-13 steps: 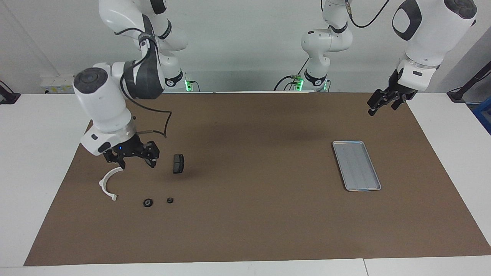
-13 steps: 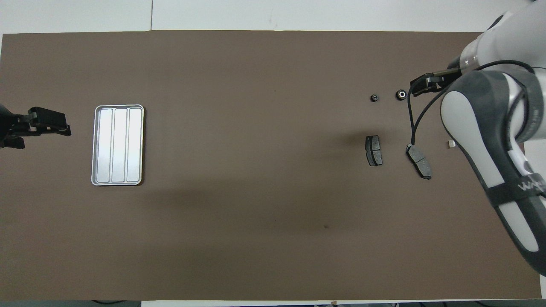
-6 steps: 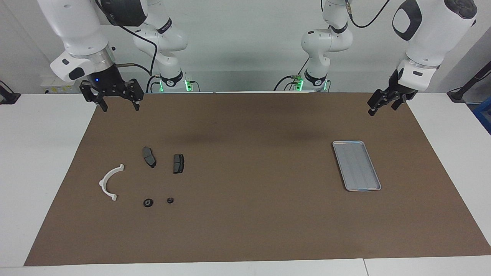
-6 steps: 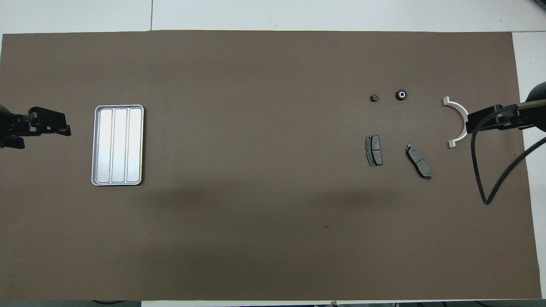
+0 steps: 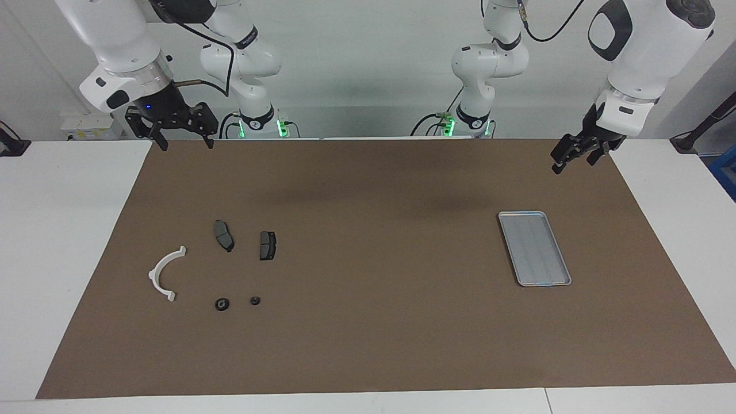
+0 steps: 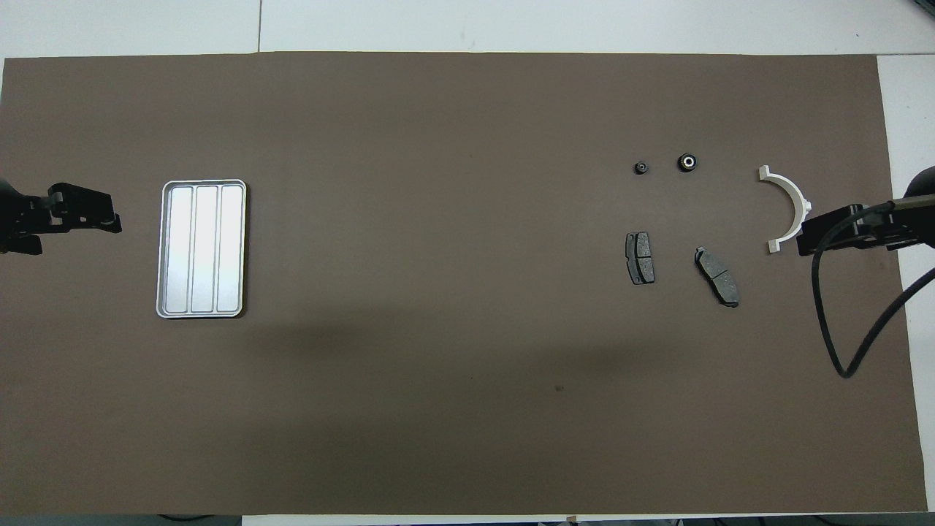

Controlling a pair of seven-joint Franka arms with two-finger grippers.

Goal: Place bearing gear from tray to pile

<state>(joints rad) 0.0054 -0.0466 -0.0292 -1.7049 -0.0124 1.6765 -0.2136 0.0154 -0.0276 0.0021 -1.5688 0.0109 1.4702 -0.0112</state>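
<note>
The tray [image 5: 534, 248] has nothing in it — the little round bearing gear [image 5: 222, 304] sits with the pile [image 5: 167, 273], so the right gripper [image 5: 183, 142] and left gripper [image 5: 571, 158] hang open, holding nothing.

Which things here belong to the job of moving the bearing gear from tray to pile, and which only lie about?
Job:
- silver-grey ridged metal tray, holding nothing
- two small black round bearing gears
- pile: white half-ring bracket, two dark grey brake pads

Lying about:
- brown table mat
</note>
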